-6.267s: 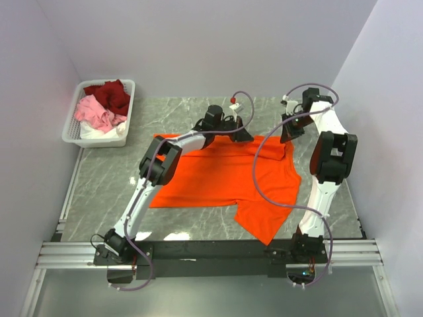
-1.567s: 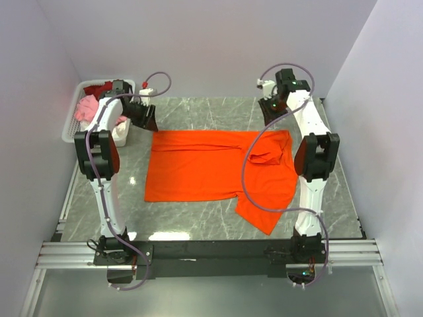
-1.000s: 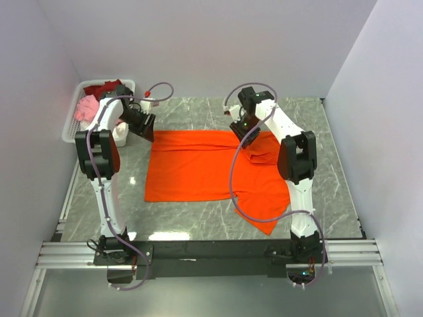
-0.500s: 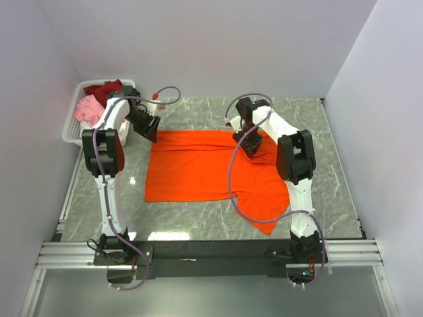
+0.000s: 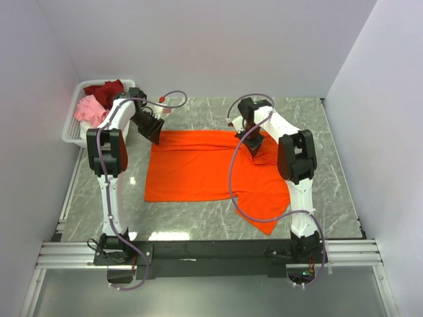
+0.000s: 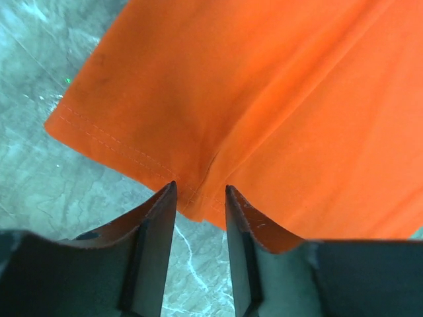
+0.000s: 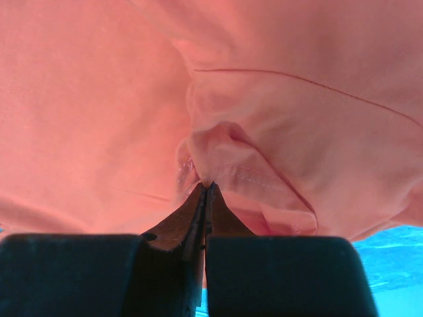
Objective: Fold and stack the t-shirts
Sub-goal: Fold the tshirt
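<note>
Orange t-shirt (image 5: pixel 198 168) is lying spread while the right gripper (image 7: pixel 206 187) is pinching a bunched fold and the left gripper (image 6: pixel 200 187) is holding its jaws narrowly apart at the hem.

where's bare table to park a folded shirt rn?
Best: right strip of table between shirt and wall. Also the far strip behind the shirt, and the near-left corner, though the left arm crosses it. Crowded: centre under the shirt, far-left corner with basket.
</note>
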### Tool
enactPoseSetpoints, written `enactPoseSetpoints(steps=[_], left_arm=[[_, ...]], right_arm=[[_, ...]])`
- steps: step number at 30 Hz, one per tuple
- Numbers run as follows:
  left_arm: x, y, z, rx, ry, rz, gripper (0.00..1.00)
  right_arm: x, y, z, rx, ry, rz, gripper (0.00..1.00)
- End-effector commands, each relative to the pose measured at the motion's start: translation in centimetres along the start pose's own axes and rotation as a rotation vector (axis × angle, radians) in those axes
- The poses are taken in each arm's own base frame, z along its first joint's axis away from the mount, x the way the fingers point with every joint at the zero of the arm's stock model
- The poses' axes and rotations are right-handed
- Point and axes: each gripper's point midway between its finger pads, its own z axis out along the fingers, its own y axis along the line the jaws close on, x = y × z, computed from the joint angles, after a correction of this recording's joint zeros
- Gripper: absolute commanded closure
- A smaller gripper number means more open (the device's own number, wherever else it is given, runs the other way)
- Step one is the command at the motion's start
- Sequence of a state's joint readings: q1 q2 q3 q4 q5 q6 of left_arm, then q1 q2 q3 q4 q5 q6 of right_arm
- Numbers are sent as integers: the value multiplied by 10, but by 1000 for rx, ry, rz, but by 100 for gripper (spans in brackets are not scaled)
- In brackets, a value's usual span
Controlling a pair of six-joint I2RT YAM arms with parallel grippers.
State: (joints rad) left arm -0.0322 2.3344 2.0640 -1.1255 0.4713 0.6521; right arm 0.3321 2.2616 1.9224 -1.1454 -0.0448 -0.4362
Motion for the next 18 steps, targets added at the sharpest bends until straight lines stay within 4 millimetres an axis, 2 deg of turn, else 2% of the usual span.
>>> enactPoseSetpoints(steps=[1,7,13,16,18], left_arm=[[3,1,-3,-16,3,23,57],[7,0,0,-6,24,40,65],[2,-5,-8,-6,-5,67,92],[2,-9,-13,-6,-14,78,100],[0,-11,-19,-15,-24,92,100]], right_arm=[[1,-9,-12,15,-20,13,100],[4,-10,-15,10,-28,16,100],[8,-7,-18,4,-25,13,100],[11,-8,-19,4,-27,10,100],[12,-7,-22,5,-28,10,100]])
